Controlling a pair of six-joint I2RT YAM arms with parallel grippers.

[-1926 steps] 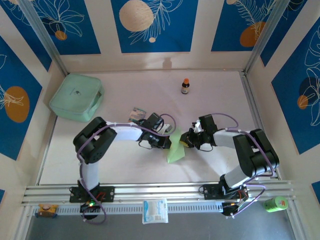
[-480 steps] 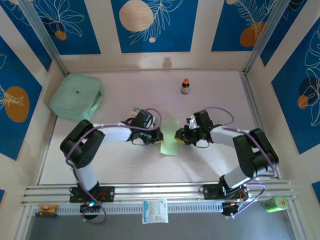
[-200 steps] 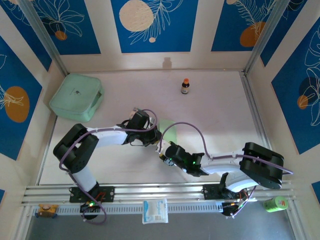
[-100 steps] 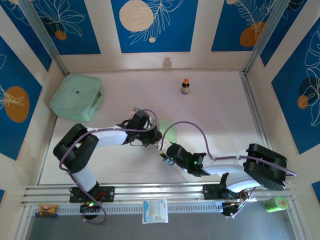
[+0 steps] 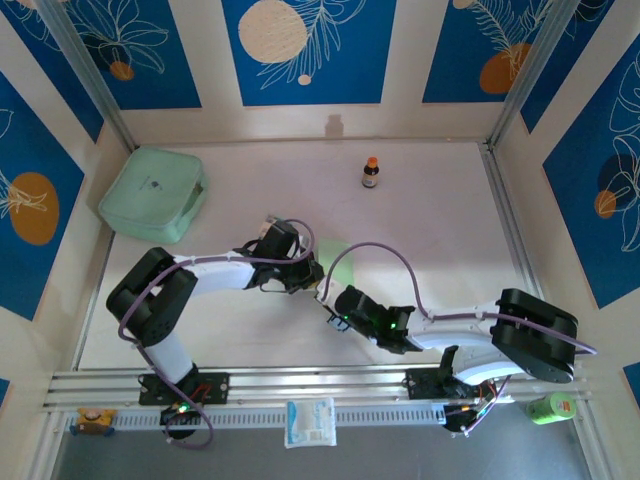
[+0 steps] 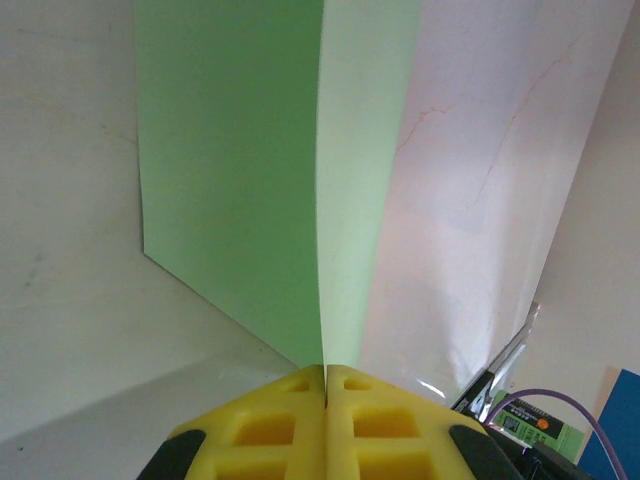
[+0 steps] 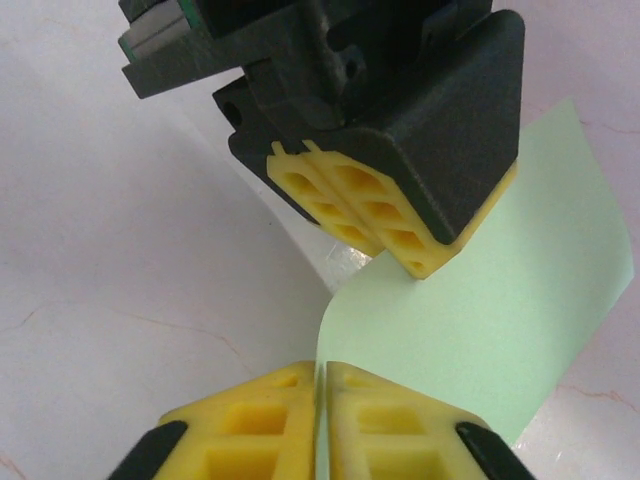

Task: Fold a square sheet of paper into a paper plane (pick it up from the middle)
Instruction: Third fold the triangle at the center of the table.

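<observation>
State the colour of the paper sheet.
The paper sheet is plain pale lime green; clearest in the left wrist view.

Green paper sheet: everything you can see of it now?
The square sheet of paper is thin, pale lime-green and plain. It is not flat: it bends along a straight line, one face shaded darker than the other. The left gripper is shut on that line; the right gripper is shut on a curled edge close by. It sits near the middle of the table, largely hidden under both wrists from above. Whether it touches the tabletop is unclear.
</observation>
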